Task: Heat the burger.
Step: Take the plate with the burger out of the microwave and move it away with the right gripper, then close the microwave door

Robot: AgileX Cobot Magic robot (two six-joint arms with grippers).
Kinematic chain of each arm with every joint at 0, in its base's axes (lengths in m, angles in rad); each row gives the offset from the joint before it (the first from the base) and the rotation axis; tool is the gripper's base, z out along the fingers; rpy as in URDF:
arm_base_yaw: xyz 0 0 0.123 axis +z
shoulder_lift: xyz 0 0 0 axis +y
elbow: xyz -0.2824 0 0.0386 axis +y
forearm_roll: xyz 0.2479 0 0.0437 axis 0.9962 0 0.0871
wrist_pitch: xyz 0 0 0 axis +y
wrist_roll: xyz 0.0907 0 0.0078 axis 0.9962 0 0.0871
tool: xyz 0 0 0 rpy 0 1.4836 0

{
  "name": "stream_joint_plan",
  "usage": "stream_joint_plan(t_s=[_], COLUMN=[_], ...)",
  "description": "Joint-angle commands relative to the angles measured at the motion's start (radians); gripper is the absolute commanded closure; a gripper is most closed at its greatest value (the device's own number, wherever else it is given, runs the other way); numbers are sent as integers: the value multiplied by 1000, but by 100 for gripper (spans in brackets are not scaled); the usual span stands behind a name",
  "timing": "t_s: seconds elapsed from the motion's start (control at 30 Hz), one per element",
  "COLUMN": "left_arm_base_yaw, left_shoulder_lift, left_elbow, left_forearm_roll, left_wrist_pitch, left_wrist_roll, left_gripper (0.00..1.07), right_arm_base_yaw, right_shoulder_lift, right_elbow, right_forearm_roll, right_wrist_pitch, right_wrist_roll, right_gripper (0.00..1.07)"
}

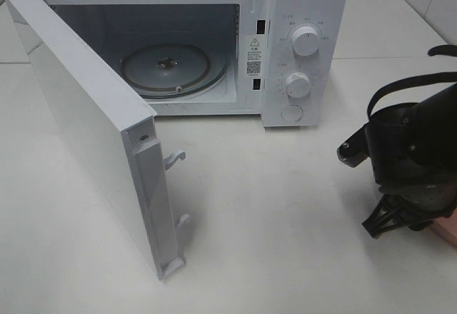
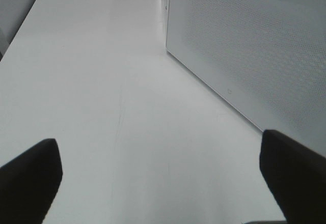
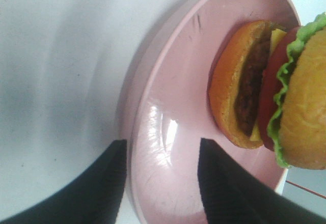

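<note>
The burger (image 3: pixel 270 91), with golden bun, green lettuce, tomato, cheese and dark patty, sits on a round pink plate (image 3: pixel 168 56) in the right wrist view. My right gripper (image 3: pixel 162 147) straddles the plate's near rim, one finger outside and one inside the dish. A gap shows on both sides, so the jaws are open. In the exterior high view the right arm (image 1: pixel 414 157) hides the burger, and only a pink corner of the plate (image 1: pixel 448 230) shows. My left gripper (image 2: pixel 159 142) is wide open over bare table, holding nothing.
The white microwave (image 1: pixel 303 14) stands at the back with its door (image 1: pixel 86 121) swung wide toward the front left. Its glass turntable (image 1: pixel 171 68) is bare. The left wrist view shows the microwave's perforated door close by.
</note>
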Motion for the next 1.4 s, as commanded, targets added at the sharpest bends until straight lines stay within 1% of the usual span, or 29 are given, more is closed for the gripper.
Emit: stream_joint_plan(t_s=[0.03,0.07,0.1,0.13,0.2,0.23,0.27,0.3,0.33,0.37,0.4,0.47,0.5,0.53,0.57,0.63,0.67,0.7,0.73,0.77,0.8,0.83,0.87,0.9,0.93,1.17,1.23,1.33,1.4], left_arm_base_yaw=[3,3,3,3,3,3,3,3,3,3,3,3,3,3,3,3,3,3,3,3,3,3,3,3,3,3,3,3,3], left_shoulder_lift=[-5,-5,-5,-5,-5,-5,-5,-5,-5,-5,-5,-5,-5,-5,-5,-5,-5,-5,-5,-5,-5,-5,-5,-5,-5,-5,-5,-5,-5], left_elbow=[0,0,0,0,0,0,0,0,0,0,0,0,0,0,0,0,0,0,0,0,0,0,0,0,0,0,0,0,0], left_forearm_roll=[-3,-3,-3,-3,-3,-3,-3,-3,-3,-3,-3,-3,-3,-3,-3,-3,-3,-3,-3,-3,-3,-3,-3,-3,-3,-3,-3,-3,-3], left_wrist_pitch=[-12,-12,-12,-12,-12,-12,-12,-12,-12,-12,-12,-12,-12,-12,-12,-12,-12,-12,-12,-12,-12,-12,-12,-12,-12,-12,-12,-12,-12], left_wrist_roll=[-4,-4,-4,-4,-4,-4,-4,-4,-4,-4,-4,-4,-4,-4,-4,-4,-4,-4,-4,-4,-4,-4,-4,-4,-4,-4,-4,-4,-4], left_gripper=[9,9,9,9,9,9,9,9,9,9,9,9,9,9,9,9,9,9,9,9,9,9,9,9,9,9,9,9,9], right_arm_base_yaw=[-4,-4,-4,-4,-4,-4,-4,-4,-4,-4,-4,-4,-4,-4,-4,-4,-4,-4,-4,-4,-4,-4,-4,-4,-4,-4,-4,-4,-4], right_shoulder_lift=[-105,-105,-132,-182,-206,-264,-264,-322,-344,-344,-403,-426,-483,-483,-538,-560,-608,-608,-659,-684,-684,-726,-749,-749,-786,-893,-960,-981,-1054], right_elbow=[-4,-4,-4,-4,-4,-4,-4,-4,-4,-4,-4,-4,-4,-4,-4,-4,-4,-4,-4,-4,-4,-4,-4,-4,-4,-4,-4,-4,-4], right_forearm_roll=[100,100,128,185,210,273,273,325,353,353,411,436,493,493,549,571,621,621,658,677,677,706,722,722,743,757,758,758,758], right_wrist_pitch=[18,18,18,12,11,11,11,10,6,6,-5,-11,-18,-18,-20,-19,-14,-14,-8,-5,-5,2,8,8,21,91,136,143,155], right_wrist_roll=[-124,-124,-156,-215,-250,-318,-318,-384,-413,-413,-482,-516,-575,-575,-631,-662,-716,-716,-766,-786,-786,-808,-819,-819,-831,-854,-855,-857,-865], right_gripper=[59,59,59,59,59,59,59,59,59,59,59,59,58,58,57,55,51,51,45,42,42,35,32,32,28,30,31,31,31])
